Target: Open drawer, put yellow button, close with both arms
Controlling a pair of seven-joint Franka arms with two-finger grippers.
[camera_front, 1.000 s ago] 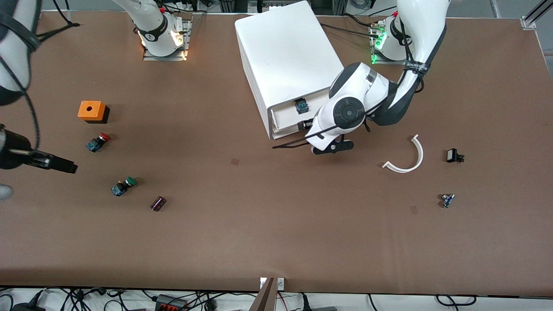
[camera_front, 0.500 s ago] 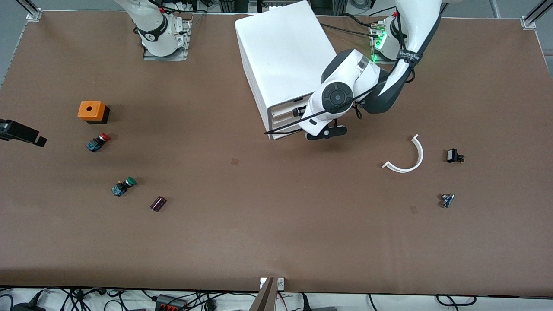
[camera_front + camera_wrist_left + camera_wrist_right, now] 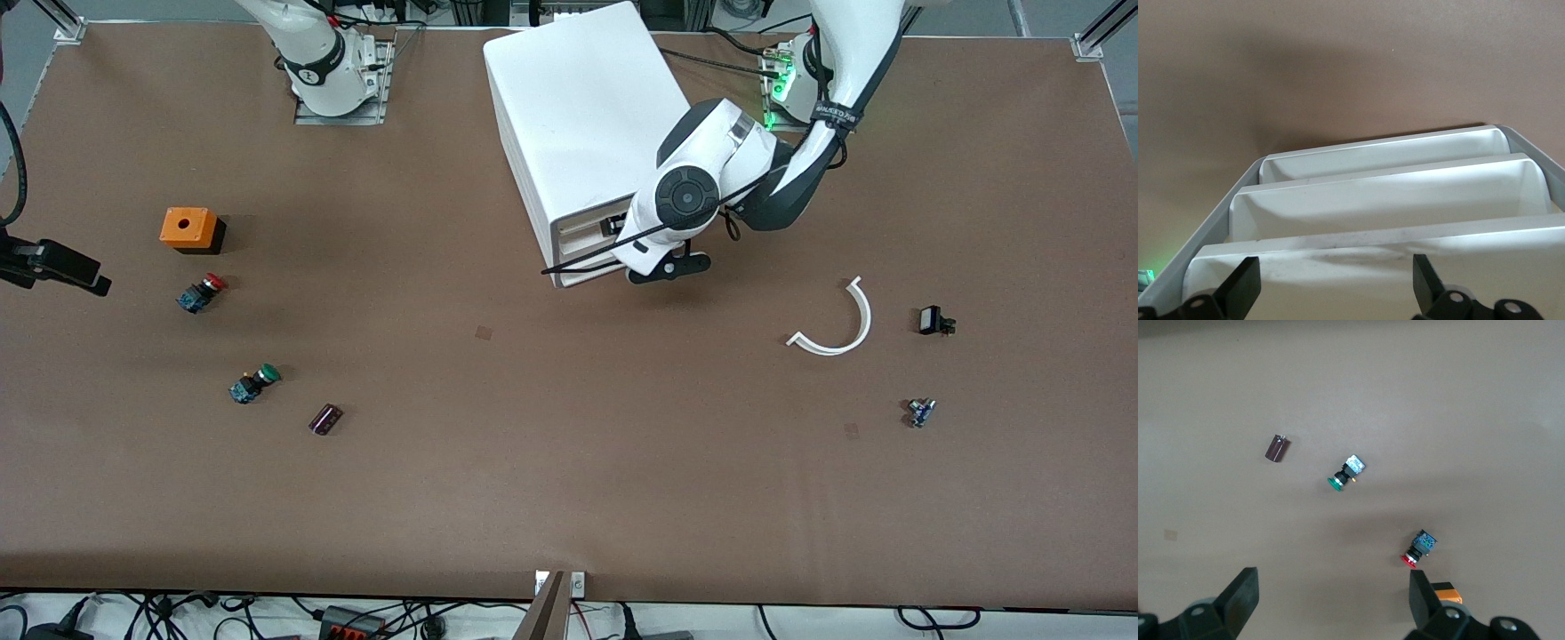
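Left gripper [image 3: 1331, 297]: jaws spread, holding nothing, pressed up at the front of the drawer [image 3: 1391, 257], the top tray of the white cabinet [image 3: 578, 107]. Yellow button not visible; presumably inside. The drawer looks light, stiff and smooth, likely free-sliding; push squarely on its front lip. Right gripper [image 3: 1331, 603] waits unclenched above the red-capped button [image 3: 1418, 549].
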